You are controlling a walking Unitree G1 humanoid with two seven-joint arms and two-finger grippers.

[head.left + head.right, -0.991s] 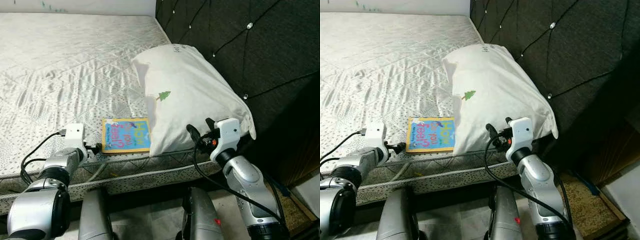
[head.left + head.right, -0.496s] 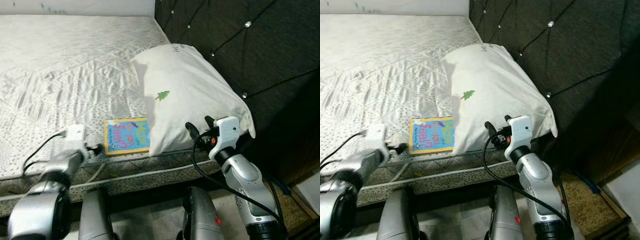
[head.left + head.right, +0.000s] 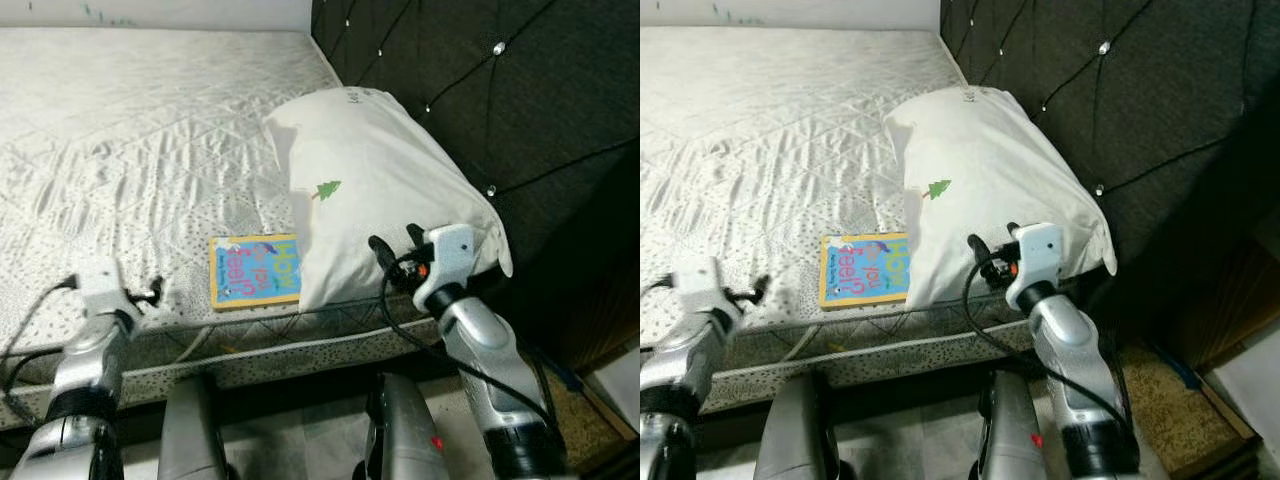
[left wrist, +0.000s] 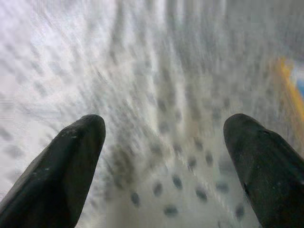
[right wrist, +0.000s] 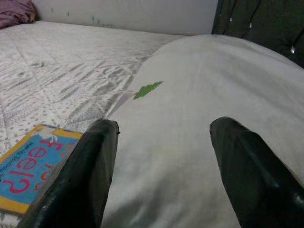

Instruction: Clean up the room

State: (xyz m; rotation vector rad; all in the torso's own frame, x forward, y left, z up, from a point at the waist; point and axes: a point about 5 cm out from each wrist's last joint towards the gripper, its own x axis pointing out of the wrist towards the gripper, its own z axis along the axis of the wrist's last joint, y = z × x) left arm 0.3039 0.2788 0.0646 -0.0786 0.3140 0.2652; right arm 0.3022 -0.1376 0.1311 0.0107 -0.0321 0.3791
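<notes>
Over on the left, our left gripper (image 3: 150, 292) sits low at the near edge of the mattress (image 3: 130, 130), its fingers (image 4: 61, 166) spread wide with nothing between them, just blurred dotted quilting under the tips. Just to the right of those fingertips, a little apart, lies the book (image 3: 255, 271), flat on the mattress with a yellow border and a blue cover; we can read "How" and "feel" in big coloured letters. Its far edge tucks against the white pillow (image 3: 385, 195), which carries a small green tree mark (image 3: 327, 190) and leans against the dark tufted headboard (image 3: 500, 100). On the right, our right gripper (image 3: 392, 247) is up against the pillow's near end, fingers (image 5: 90, 175) wide apart, the pillow filling the space ahead of them and the book off beside one finger.
</notes>
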